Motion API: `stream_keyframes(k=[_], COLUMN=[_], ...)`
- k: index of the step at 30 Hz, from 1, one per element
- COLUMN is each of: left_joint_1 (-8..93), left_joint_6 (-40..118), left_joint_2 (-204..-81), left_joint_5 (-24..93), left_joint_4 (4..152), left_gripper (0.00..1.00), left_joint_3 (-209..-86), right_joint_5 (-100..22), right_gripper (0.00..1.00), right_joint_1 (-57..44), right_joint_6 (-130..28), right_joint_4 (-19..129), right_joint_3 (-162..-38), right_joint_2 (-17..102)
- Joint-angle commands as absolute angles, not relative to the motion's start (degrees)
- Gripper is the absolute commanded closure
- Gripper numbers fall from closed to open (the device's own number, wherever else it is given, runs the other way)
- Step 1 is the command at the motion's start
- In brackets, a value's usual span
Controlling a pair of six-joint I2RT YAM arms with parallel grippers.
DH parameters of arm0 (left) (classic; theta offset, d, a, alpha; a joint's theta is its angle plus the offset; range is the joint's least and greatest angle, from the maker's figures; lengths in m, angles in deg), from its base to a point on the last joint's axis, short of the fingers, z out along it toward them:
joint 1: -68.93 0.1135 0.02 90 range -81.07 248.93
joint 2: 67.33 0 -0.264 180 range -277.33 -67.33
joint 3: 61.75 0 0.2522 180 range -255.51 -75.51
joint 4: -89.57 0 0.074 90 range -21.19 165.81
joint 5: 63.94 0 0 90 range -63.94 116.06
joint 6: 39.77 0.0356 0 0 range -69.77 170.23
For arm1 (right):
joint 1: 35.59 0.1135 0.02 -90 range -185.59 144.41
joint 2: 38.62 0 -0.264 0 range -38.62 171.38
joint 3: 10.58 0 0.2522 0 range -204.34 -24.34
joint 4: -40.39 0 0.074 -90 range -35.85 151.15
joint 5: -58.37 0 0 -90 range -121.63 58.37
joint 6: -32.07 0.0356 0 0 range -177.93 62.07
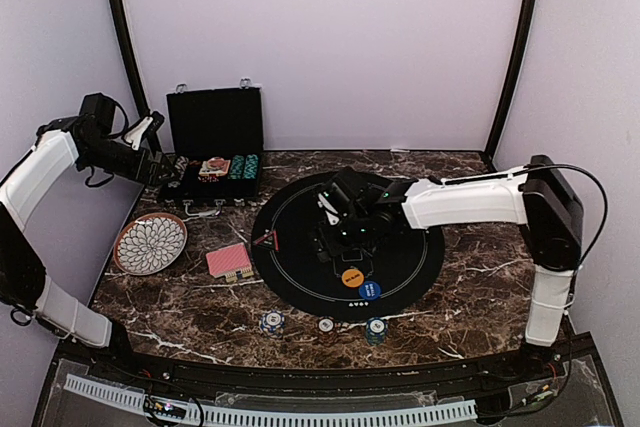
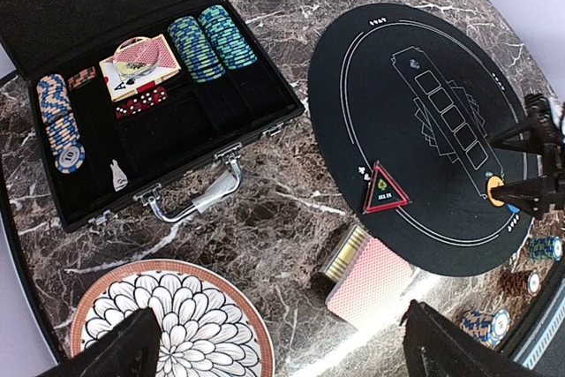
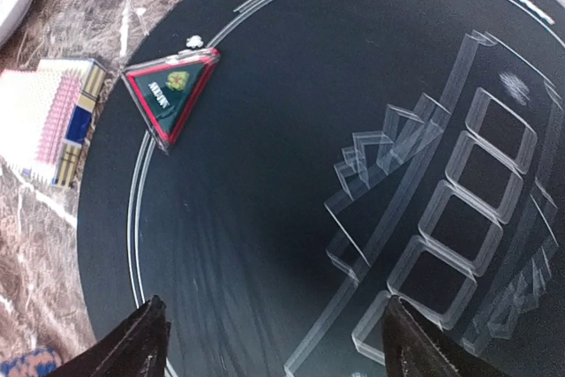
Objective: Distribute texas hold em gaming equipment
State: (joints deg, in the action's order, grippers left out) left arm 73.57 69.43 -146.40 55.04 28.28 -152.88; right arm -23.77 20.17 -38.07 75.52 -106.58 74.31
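Observation:
My right gripper (image 1: 345,245) hangs open over the round black mat (image 1: 300,267), near the orange button disc (image 1: 351,276) and the blue one (image 1: 369,290). In its wrist view the right gripper (image 3: 274,350) has nothing between its fingers, only bare mat (image 3: 265,200). A red-backed card deck (image 1: 229,261) lies left of the mat, also seen as the deck (image 2: 366,275). Three chip stacks (image 1: 271,322), (image 1: 326,325), (image 1: 375,328) stand near the front edge. My left gripper (image 1: 165,172) is open beside the open case (image 1: 215,142). The left gripper (image 2: 282,359) holds nothing.
The black case (image 2: 150,183) holds blue-green chips (image 2: 212,41), blue-and-orange chips (image 2: 60,125), a card box (image 2: 137,64) and red dice (image 2: 141,101). A petal-pattern plate (image 1: 150,243) sits at the left. A red-edged triangular marker (image 1: 265,239) rests on the mat's left rim.

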Motion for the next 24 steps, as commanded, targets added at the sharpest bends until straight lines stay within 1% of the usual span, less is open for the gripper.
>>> stream_keyframes(k=[1, 7, 11, 14, 22, 24], left_joint_1=[73.22, 73.0, 73.05, 73.04, 73.04, 73.0], left_joint_6=[70.39, 70.75, 70.8, 70.8, 70.93, 70.97], left_joint_2=[-145.39, -145.33, -145.46, -145.37, -145.36, -145.38], left_joint_5=[56.46, 56.68, 56.86, 56.99, 56.63, 56.38], left_joint_4=[26.27, 25.9, 25.58, 25.34, 25.27, 25.27], left_gripper=[0.01, 0.01, 0.01, 0.01, 0.01, 0.01], left_joint_3=[-154.69, -154.92, -155.24, -155.48, -155.64, -155.85], right_joint_5=[-19.3, -18.45, -17.51, -17.45, -17.5, -17.22], right_gripper=[0.14, 0.12, 0.12, 0.15, 0.29, 0.3], right_joint_1=[21.13, 23.29, 23.97, 24.0, 24.0, 23.99], right_joint_6=[-32.25, -28.61, -27.65, -27.34, -27.78, -28.08], right_joint_4=[74.27, 74.78, 75.32, 74.94, 74.42, 74.54], right_joint_3=[-96.88, -89.01, -87.8, -87.41, -87.76, -88.08], right_joint_2=[67.93, 63.95, 64.4, 65.08, 68.3, 69.1])
